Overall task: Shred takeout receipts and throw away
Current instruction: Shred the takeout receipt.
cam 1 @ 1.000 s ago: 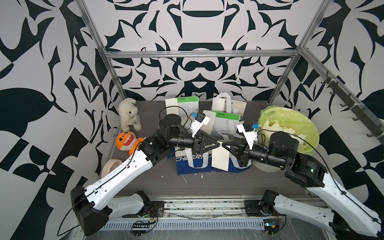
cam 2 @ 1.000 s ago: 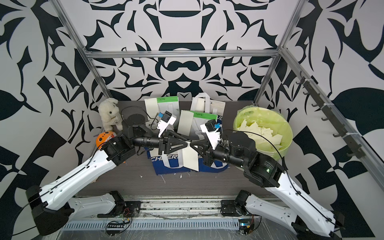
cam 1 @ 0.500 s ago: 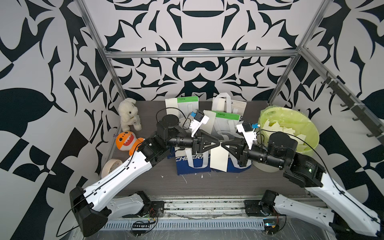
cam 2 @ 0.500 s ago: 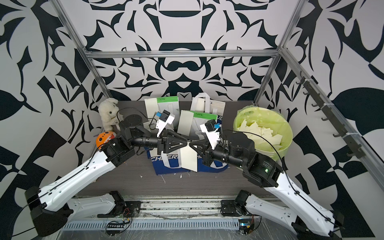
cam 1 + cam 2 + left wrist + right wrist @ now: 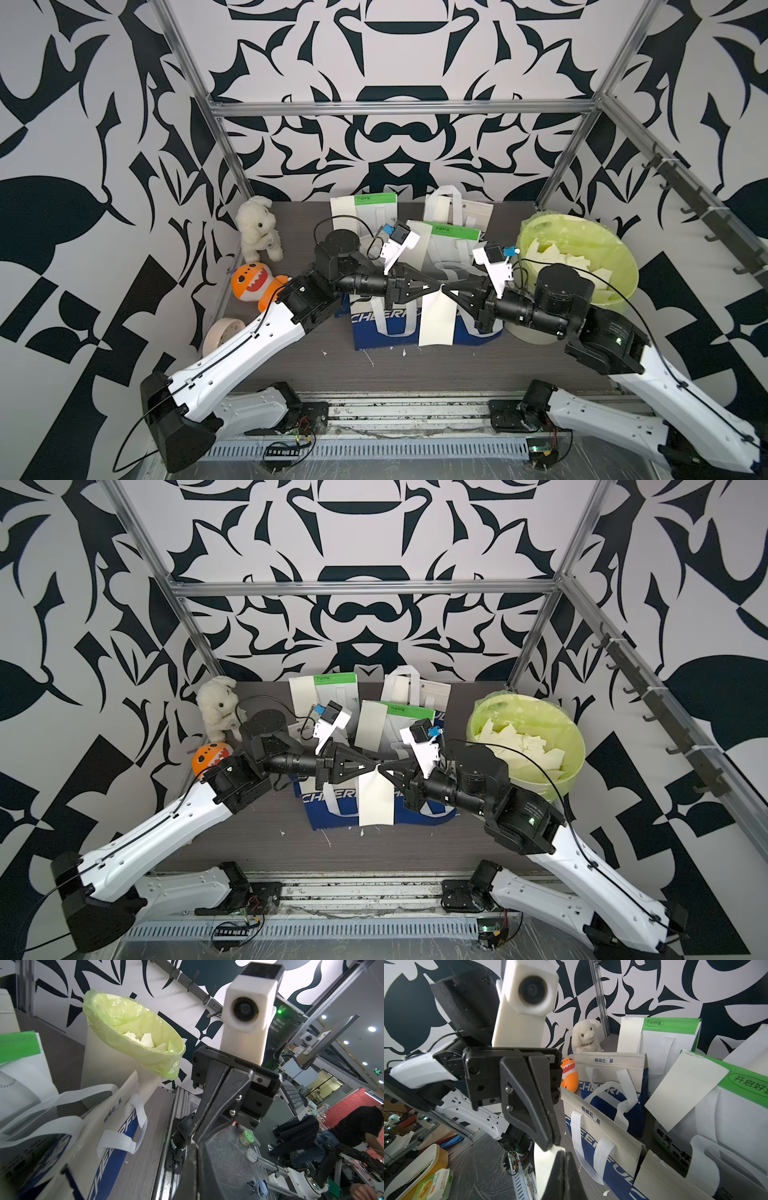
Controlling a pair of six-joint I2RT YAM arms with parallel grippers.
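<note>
A cream-white takeout receipt (image 5: 436, 324) (image 5: 376, 804) hangs by its top edge over the blue bags. My left gripper (image 5: 435, 286) (image 5: 197, 1169) and right gripper (image 5: 446, 289) (image 5: 565, 1167) meet tip to tip there, both shut on that edge. The right wrist view shows the slip (image 5: 544, 1167) beside my closed fingers. Further receipts lie against the standing bags (image 5: 343, 212) (image 5: 419, 245) (image 5: 683, 1088). The lime-lined bin (image 5: 623, 266) (image 5: 128, 1020) at the right holds several torn pieces.
Blue-and-cream bags (image 5: 374, 328) stand under the grippers, green-topped white bags (image 5: 453, 232) behind them. A white plush dog (image 5: 257, 226), an orange plush (image 5: 249, 282) and a tape roll (image 5: 220, 334) sit at the left. Paper scraps (image 5: 370, 357) dot the table.
My left gripper has closed its jaws onto the top edge of the receipt. The right gripper has kept its grip and both arms have barely shifted.
</note>
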